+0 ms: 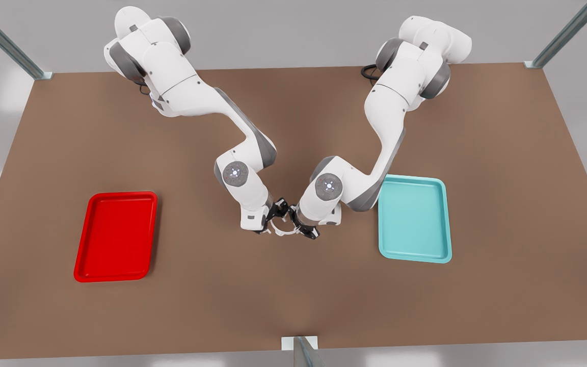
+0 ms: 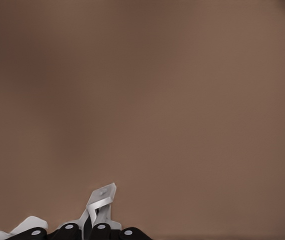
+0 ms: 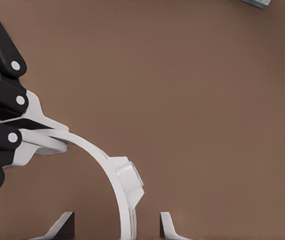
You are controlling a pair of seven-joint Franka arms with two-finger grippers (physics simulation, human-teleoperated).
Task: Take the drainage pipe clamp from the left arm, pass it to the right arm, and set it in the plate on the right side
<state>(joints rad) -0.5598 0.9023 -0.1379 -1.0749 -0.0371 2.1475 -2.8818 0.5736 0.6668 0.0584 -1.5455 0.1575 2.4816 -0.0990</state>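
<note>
— Brown matte tabletop [image 1: 293, 306] all round, and both of you meet over its middle. Who has the small thin white half-ring pipe clamp [image 1: 282, 233]?

— My left gripper [image 1: 301, 224] has it, fingers pinched shut on one end tab, holding it in the air just above the table. My right gripper [image 1: 272, 220] is right beside it with its jaws spread; its fingertips [image 3: 62, 225] stand either side of the arc and don't touch it.

— So how do you make the pass cleanly?

— I'd centre the arc between my right fingers, close them squarely on the band, and only let go with the left once that grip looks firm. A skewed pinch on so thin a strip could twist it loose.

— And then?

— Off to the bright red shallow rectangular tray [image 1: 115, 237] at the front view's left, well apart from the handover spot; the teal tray [image 1: 415, 219] isn't the target
</note>
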